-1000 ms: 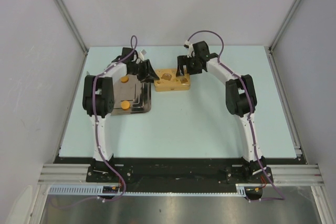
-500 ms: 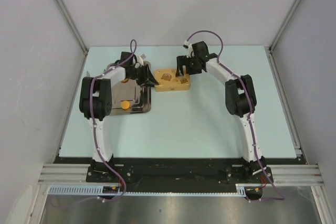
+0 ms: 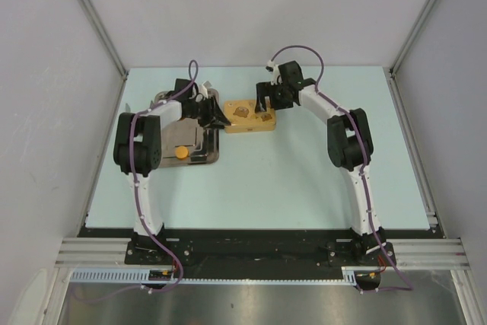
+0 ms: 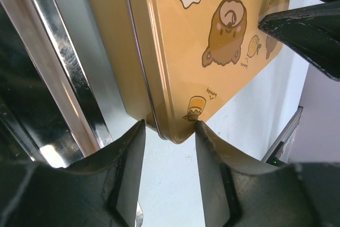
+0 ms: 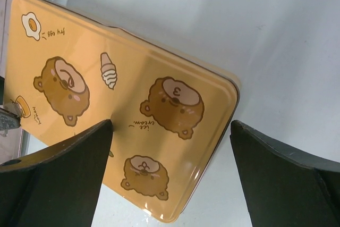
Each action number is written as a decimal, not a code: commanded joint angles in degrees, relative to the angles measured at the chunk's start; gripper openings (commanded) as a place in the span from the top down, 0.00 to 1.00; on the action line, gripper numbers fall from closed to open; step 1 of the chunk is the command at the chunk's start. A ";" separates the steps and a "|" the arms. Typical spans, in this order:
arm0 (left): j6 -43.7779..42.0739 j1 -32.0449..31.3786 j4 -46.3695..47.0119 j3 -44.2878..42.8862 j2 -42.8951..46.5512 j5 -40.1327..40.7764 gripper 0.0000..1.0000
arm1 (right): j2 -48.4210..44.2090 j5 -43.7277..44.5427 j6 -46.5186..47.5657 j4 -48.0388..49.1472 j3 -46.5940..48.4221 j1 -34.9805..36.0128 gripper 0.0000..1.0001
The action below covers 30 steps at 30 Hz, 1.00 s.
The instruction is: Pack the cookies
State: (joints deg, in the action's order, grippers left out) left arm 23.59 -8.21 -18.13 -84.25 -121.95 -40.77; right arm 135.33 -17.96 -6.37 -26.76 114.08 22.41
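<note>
A yellow tin point(image 3: 249, 118) with a bear-print lid lies shut at the table's far middle. It also shows in the left wrist view point(image 4: 212, 30) and the right wrist view point(image 5: 133, 110). One orange cookie point(image 3: 181, 153) lies on the metal tray point(image 3: 199, 159) at the left. No other cookies show. My left gripper point(image 3: 217, 116) is open at the tin's left end, and the tin's corner sits between its fingertips point(image 4: 168, 126). My right gripper point(image 3: 265, 103) hovers wide open over the tin's right half point(image 5: 171, 126), holding nothing.
The tray's shiny rim point(image 4: 58, 78) lies right beside the tin. Light blue table surface point(image 3: 289, 180) spreads in front of both. Grey walls with metal posts enclose the table on three sides.
My left gripper has moved only a little, staying by the tin's left corner. A second orange cookie on the tray is now hidden under the left arm. The right gripper barely moved.
</note>
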 commanded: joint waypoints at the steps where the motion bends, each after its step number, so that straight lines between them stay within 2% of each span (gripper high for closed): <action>1: -3.73 -1.37 -6.83 1.90 1.01 4.65 0.52 | -4.10 2.05 1.89 -2.59 -2.11 -0.18 0.03; 16: -9.88 -1.46 -9.99 -4.25 8.13 10.63 0.44 | -18.25 1.96 2.68 -2.15 -9.31 -1.67 0.00; 30: -10.06 -1.72 -12.37 -15.68 -1.35 9.66 0.44 | -30.02 4.24 5.58 -2.68 -18.10 -2.02 0.01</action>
State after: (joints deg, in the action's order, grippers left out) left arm 14.74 -9.52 -29.69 -95.81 -120.18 -31.03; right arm 110.59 -15.40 -2.72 -29.76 97.84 20.67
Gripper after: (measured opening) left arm 0.561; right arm 0.994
